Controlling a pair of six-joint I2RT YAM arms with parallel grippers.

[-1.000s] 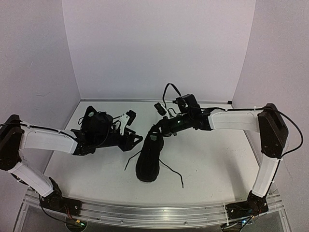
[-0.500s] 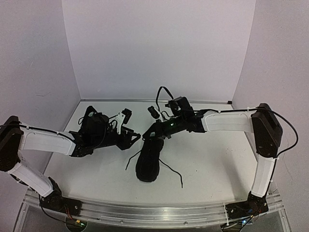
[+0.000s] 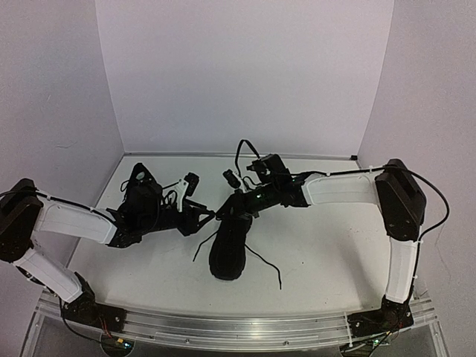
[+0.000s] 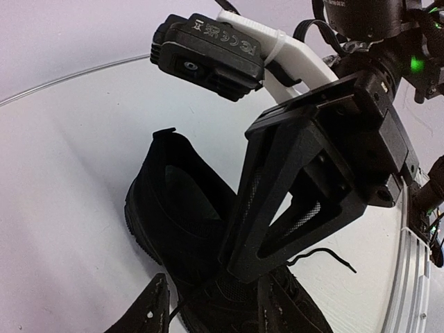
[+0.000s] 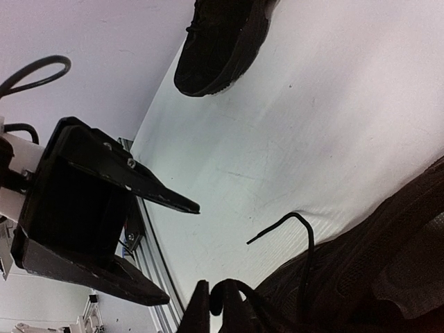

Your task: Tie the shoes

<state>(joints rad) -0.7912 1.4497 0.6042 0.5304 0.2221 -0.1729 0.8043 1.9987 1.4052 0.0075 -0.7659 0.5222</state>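
One black shoe [image 3: 229, 253] lies mid-table with its toe toward me and loose laces [image 3: 265, 265] trailing to its right. The other shoe [image 3: 145, 199] lies at the left under my left arm, and shows in the right wrist view [image 5: 222, 41]. My right gripper [image 3: 227, 212] is at the middle shoe's heel end. Its fingers are shut on a loop of black lace [image 5: 232, 295] beside the shoe's upper [image 5: 388, 250]. My left gripper [image 3: 202, 217] is open, with its fingers [image 4: 156, 305] spread toward the same shoe [image 4: 173, 201], close against the right gripper [image 4: 277, 208].
White walls close in the table at the back and on both sides. A metal rail [image 3: 238, 323] runs along the near edge. A free lace end [image 5: 277, 225] arches up beside the shoe. The two grippers are almost touching.
My right gripper has moved left and down toward the middle shoe's heel and the left gripper. The left gripper has shifted a little and still points at that shoe.
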